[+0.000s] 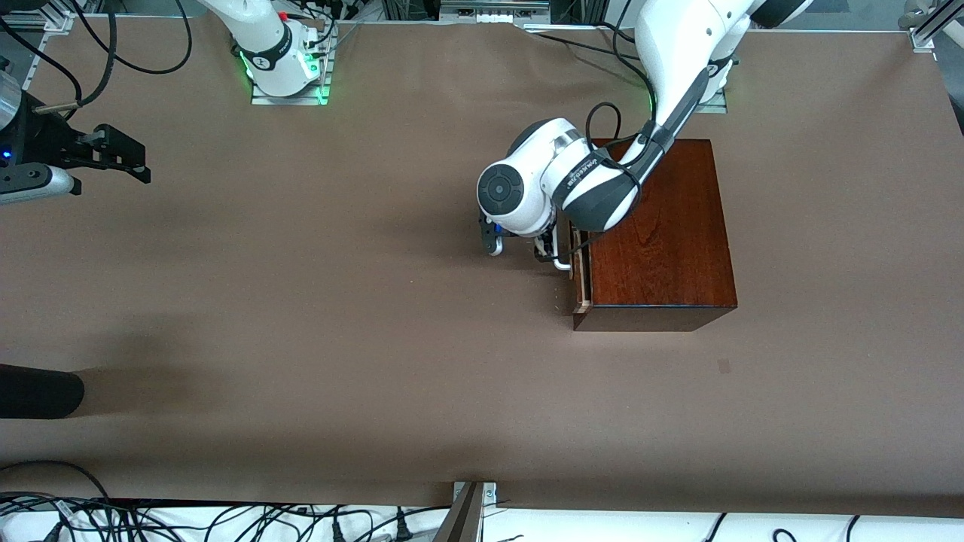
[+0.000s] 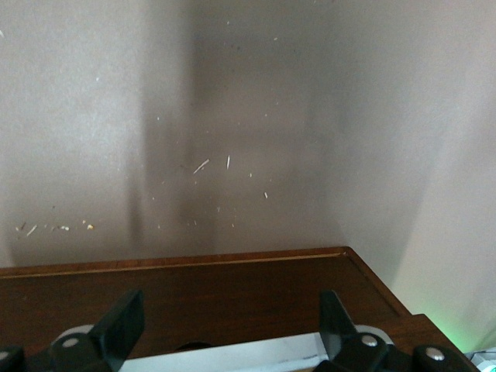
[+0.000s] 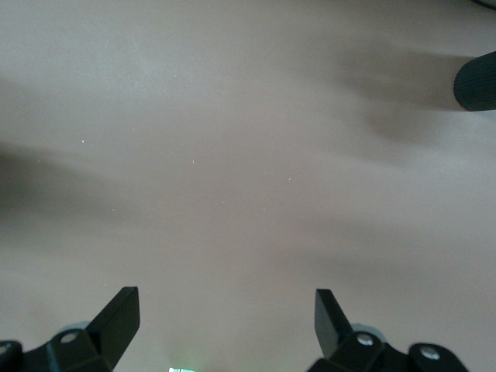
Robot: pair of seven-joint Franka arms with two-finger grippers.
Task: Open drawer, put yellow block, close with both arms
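Late stage: drawer (image 1: 581, 280) barely cracked out of the mahogany box (image 1: 659, 233), near the left arm's end of the table. Left gripper (image 1: 548, 252) at the white handle (image 2: 232, 354), fingers spread either side, apparently not clamped. Right gripper (image 1: 124, 162) waiting over the right arm's table edge, fingers apart, empty. Yellow block nowhere visible; only the last of the closing left.

The left gripper (image 2: 225, 329) has its two black fingers (image 2: 124, 325) spread wide apart, with the white bar handle (image 2: 248, 353) lying between them. Just past the handle runs the drawer (image 2: 232, 291) front, dark reddish-brown, with the brown worktop (image 2: 232, 116) above it.
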